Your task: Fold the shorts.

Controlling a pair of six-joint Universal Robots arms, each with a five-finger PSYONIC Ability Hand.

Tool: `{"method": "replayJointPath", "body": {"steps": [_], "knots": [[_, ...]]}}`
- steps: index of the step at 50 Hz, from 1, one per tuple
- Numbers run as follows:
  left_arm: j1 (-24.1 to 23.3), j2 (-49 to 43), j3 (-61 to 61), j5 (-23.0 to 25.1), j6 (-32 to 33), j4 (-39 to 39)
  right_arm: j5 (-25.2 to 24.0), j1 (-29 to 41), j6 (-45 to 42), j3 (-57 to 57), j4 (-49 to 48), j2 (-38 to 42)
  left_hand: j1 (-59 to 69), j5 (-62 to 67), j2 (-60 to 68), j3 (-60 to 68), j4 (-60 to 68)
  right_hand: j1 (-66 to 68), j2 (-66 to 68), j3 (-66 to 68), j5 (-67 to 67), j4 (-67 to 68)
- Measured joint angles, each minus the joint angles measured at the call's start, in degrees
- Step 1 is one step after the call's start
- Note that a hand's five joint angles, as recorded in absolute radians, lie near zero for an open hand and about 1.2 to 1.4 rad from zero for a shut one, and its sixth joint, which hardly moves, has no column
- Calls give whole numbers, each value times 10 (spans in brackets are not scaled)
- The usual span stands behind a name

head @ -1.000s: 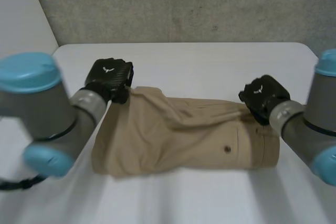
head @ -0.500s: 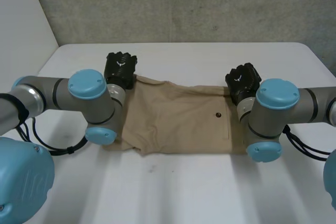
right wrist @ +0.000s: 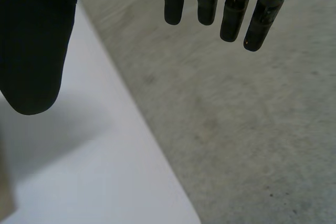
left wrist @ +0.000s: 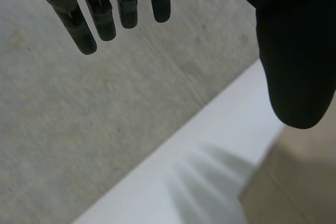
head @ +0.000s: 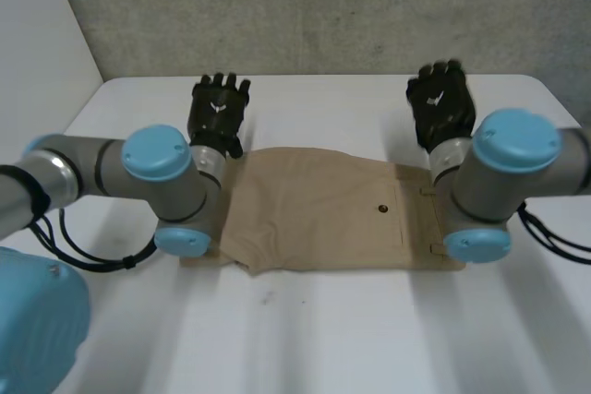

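White table against a grey concrete wall. The tan shorts lie flat at its middle, long axis running side to side between your two arms. Left hand and right hand, both with fingers straight and holding nothing, hover just beyond the far edge, one near each far corner; you find neither hand nearer.

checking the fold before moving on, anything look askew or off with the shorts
Mostly tidy: the shorts lie flat on the table. Only their near edge by the left arm is uneven; a rumpled flap pokes past the straight line. The left hand and right hand are open, off the cloth.
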Motion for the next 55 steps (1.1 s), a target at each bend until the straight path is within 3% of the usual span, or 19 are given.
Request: {"method": "replayJointPath", "body": {"steps": [7,11,18,23,32,48,53,54,55], "knots": [[-4,103,-71,-3,-7,0,-21,-12,124,35,55,-120,0,0,0,0,0,0,0,0,0,0],[-6,201,-158,-2,-30,-12,-62,-35,201,68,166,-198,0,0,0,0,0,0,0,0,0,0],[-9,326,-298,1,-106,-56,-108,-64,260,134,291,-256,0,0,-1,0,0,7,33,36,26,23],[-8,391,-390,5,-159,-80,-137,-83,271,210,323,-276,0,0,-1,0,0,72,91,98,78,85],[-5,434,-479,7,-185,-84,-186,-108,267,321,272,-271,0,0,-1,0,0,110,140,146,123,136],[-2,405,-483,5,-183,-79,-171,-111,257,341,141,-187,0,0,-1,0,0,182,228,233,204,221],[-2,401,-483,5,-183,-79,-170,-111,248,338,131,-174,0,0,-1,0,0,265,322,325,291,313],[-2,401,-483,5,-183,-79,-169,-111,241,337,127,-169,0,0,-1,0,0,360,490,486,443,479],[-2,400,-483,5,-183,-79,-168,-112,232,336,121,-166,0,0,-1,0,0,360,490,486,443,479]]}}
